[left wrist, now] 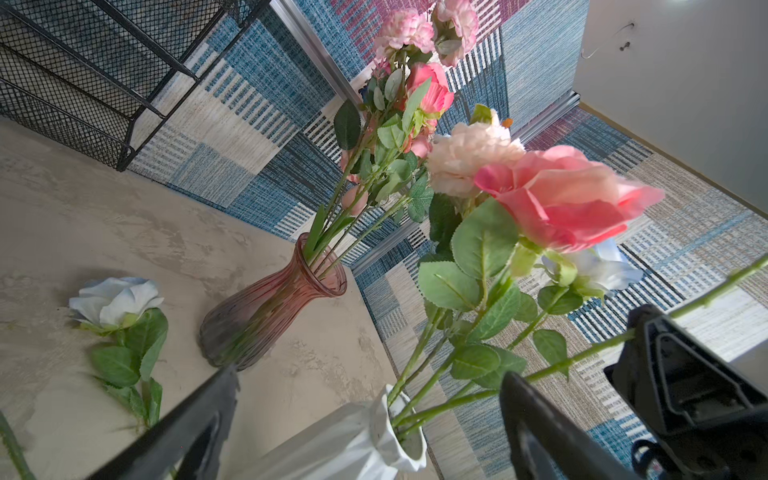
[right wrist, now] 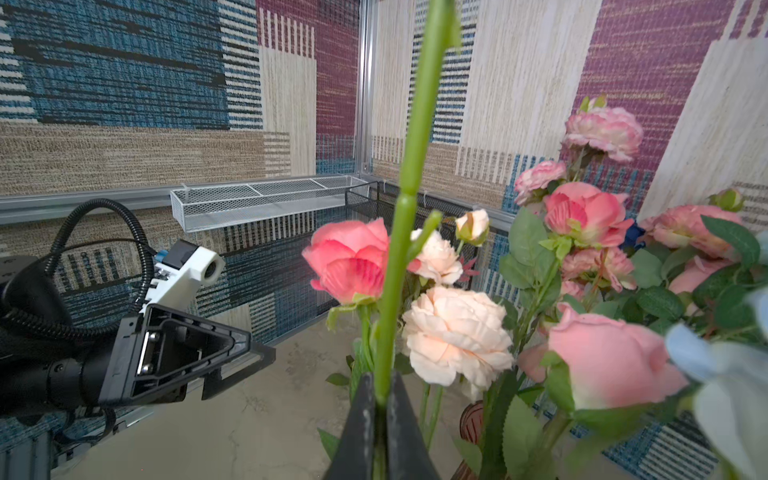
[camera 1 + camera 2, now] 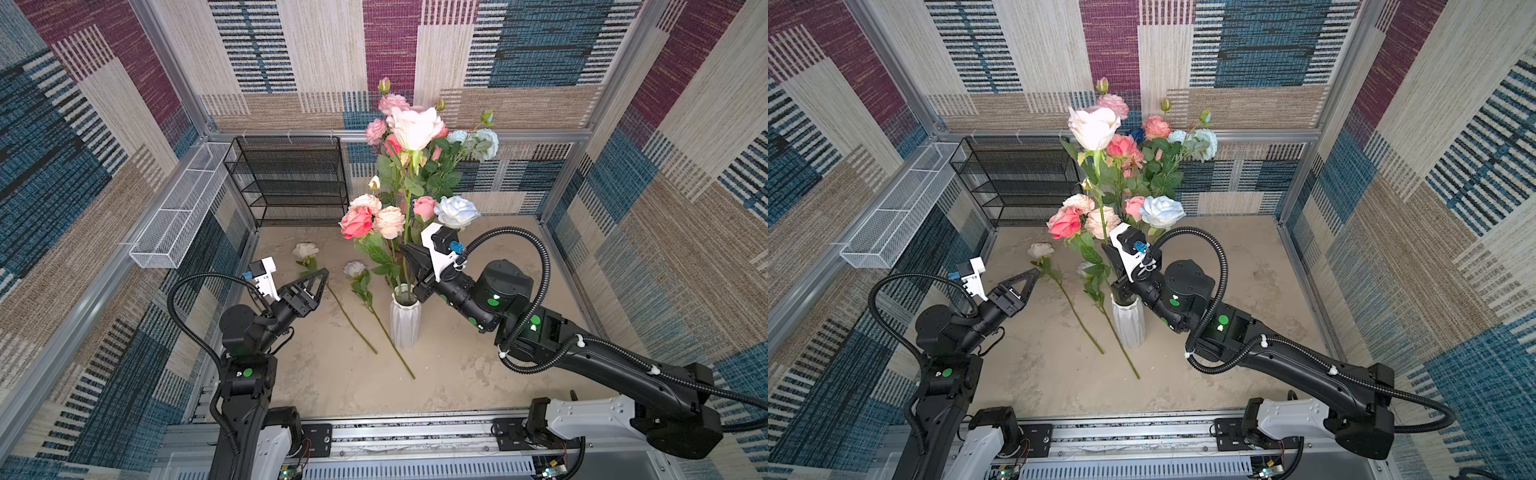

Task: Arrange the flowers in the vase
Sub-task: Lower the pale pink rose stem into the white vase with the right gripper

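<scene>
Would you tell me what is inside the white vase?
Several green-stemmed flowers stand in the white vase, one stem pinched by the right gripper; their lower ends are hidden inside.

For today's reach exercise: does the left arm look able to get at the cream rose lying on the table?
Probably yes. The open left gripper hangs high over the table, some way from the cream rose, with nothing visible between them; the pale blue rose lies apart.

There were 2 vases: 1 white vase (image 3: 405, 320), 1 pink glass vase (image 1: 270, 303). At the white vase's 9 o'clock lay 2 loose stems: 1 cream rose (image 3: 305, 250), 1 pale blue rose (image 3: 354, 269). The bunches showed 1 tall white rose (image 3: 415, 126); the other blooms overlapped. 2 wire racks: 1 black rack (image 3: 291, 178), 1 white basket (image 3: 178, 216). 2 grippers: left gripper (image 3: 322, 275), right gripper (image 3: 404, 249).
</scene>
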Controlling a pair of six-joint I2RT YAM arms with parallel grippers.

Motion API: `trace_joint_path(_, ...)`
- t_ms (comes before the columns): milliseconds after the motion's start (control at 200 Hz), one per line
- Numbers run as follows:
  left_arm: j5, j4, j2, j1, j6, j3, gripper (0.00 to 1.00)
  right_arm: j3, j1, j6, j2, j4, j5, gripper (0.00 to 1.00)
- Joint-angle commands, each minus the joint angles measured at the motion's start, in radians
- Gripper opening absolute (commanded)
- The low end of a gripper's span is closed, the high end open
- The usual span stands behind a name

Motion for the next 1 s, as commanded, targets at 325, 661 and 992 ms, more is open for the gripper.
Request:
trace_joint_path(325,-0.006,0.009,0.038,0.001,-0.015,-0.008,1.00,-0.202,-0.003,0.254,-0.054,-0.020,-0.010,0.06)
trace_joint_path(661,-0.011,-0.107,0.095,0.001,0.010,0.034,0.97,-0.187,-0.005,0.379,-0.097,-0.135,-0.065,0.57)
trace_joint_path(992,-0.049,-0.267,0.176,0.001,0.057,0.091,0.92,-0.181,-0.003,0.435,-0.154,-0.187,-0.122,0.72)
